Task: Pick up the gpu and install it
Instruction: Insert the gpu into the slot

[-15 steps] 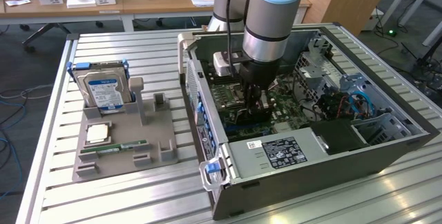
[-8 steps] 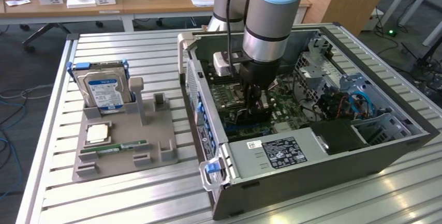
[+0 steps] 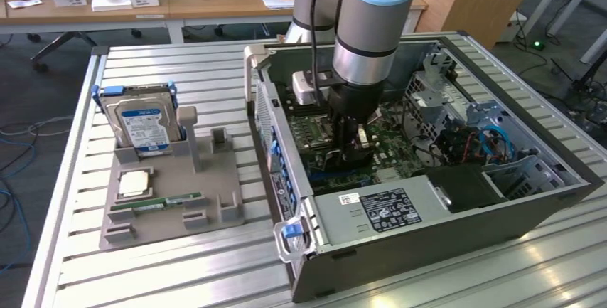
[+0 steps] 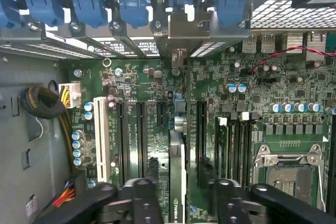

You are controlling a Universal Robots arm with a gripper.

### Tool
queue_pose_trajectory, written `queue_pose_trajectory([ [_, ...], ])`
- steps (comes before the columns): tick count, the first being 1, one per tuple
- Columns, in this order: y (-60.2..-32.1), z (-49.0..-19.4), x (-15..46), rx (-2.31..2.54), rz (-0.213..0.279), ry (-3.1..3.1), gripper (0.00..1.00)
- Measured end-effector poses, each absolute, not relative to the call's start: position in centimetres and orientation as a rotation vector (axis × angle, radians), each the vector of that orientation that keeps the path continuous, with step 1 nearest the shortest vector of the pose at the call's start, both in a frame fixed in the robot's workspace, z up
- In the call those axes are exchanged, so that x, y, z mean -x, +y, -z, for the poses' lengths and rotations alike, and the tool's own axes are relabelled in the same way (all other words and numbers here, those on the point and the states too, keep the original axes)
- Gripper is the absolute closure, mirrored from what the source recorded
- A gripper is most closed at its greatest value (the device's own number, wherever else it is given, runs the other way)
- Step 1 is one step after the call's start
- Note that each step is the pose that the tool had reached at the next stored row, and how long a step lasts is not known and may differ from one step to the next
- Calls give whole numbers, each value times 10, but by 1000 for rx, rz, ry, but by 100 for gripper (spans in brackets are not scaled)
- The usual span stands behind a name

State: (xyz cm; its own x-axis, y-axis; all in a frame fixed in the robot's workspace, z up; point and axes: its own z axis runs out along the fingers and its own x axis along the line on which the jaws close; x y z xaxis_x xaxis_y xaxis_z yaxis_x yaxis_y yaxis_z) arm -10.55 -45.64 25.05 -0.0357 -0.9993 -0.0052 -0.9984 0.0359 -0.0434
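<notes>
The gripper [image 4: 178,190] is deep inside the open computer case [image 3: 531,201]. In the wrist view its two black fingers [image 4: 142,192] stand on each side of a thin card, seen from its edge. This card is the gpu [image 4: 177,177]. The fingers are part open around it, so the gripper is not holding it.

The gpu stands up on its edge and runs down toward the green motherboard [image 4: 262,93]. It lines up with one of the long black slots [image 4: 202,124] there. Its far end reaches up to the metal bracket row [image 4: 178,27] with the blue clips [image 4: 134,9] at the back wall of the case. It is hard to tell if the card is pushed all the way into a slot or is just above it.

In the exterior view the arm [image 3: 374,30] points straight down into the case, and the gripper is low over the board.

Farther away, on the table [image 3: 142,279], sits a grey holder tray [image 3: 166,215]. The silver hard drive [image 3: 141,119] stands in it, and the green memory stick [image 3: 156,203] lies in it.

So the gpu is not in the gripper's hold now. The card is at the board. The last push in may be left.
</notes>
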Motion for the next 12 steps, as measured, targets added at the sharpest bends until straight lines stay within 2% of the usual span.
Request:
queue_pose_trajectory([
  [1,-456,-250,105,2158,43,2236,55],
  [12,-456,-253,106,2157,46,2235,55],
])
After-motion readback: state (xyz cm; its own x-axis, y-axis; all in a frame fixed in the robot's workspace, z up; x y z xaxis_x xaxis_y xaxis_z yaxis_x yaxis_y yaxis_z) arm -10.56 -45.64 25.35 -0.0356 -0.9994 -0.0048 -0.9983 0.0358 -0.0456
